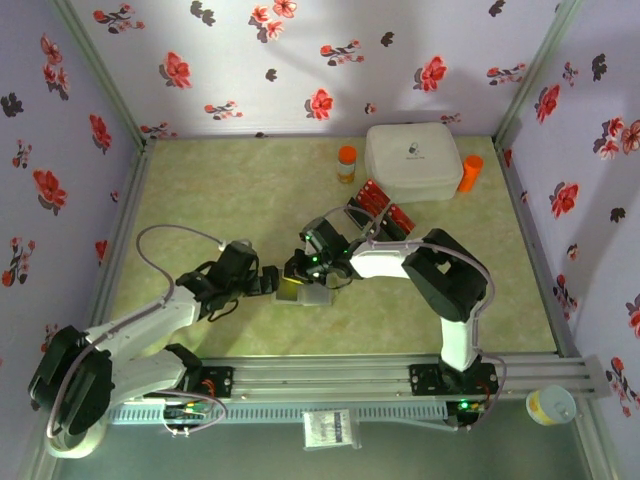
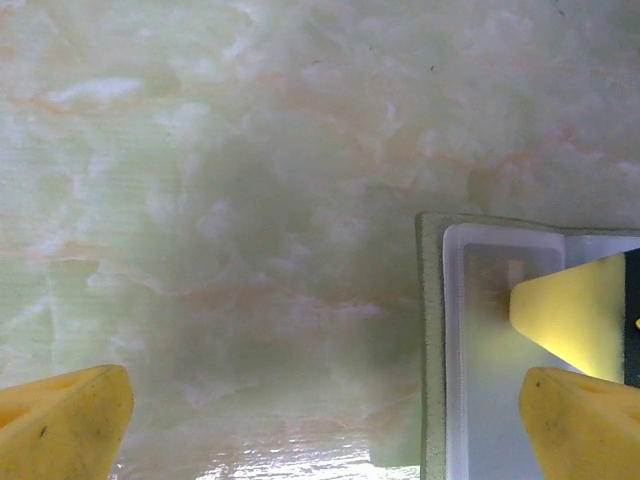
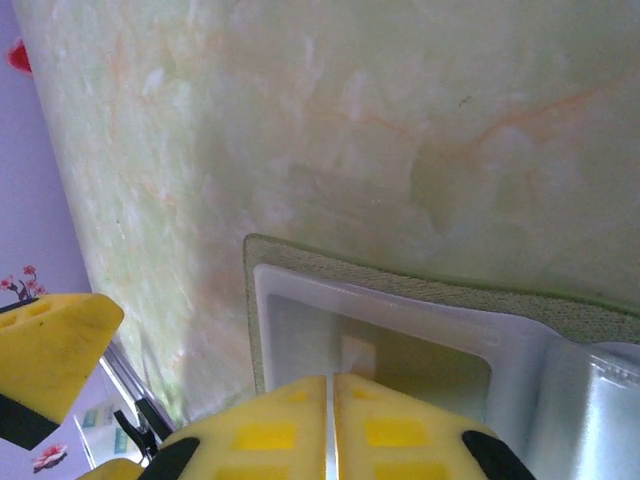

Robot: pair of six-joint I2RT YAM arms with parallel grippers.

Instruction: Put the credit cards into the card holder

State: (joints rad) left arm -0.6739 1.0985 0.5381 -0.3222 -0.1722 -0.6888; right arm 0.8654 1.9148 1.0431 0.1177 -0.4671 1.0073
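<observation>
The olive-green card holder [image 1: 305, 293] lies open on the table between the two grippers, its pale plastic sleeves [image 3: 400, 330] facing up. My right gripper [image 1: 314, 270] [image 3: 330, 385] is shut, and a thin pale sliver of sleeve shows between its pads. My left gripper [image 1: 274, 283] [image 2: 320, 440] stands wide open at the holder's left edge [image 2: 432, 340]. One of its fingers [image 2: 585, 420] is over the sleeve and the other is over bare table. Red and black credit cards [image 1: 382, 205] lie in a loose fan behind the right arm, near the white box.
A large white rounded box [image 1: 413, 160] stands at the back right. An orange-capped bottle [image 1: 346, 163] is on its left and another [image 1: 470, 172] on its right. Floral walls close in three sides, and a metal rail [image 1: 330, 375] runs along the front.
</observation>
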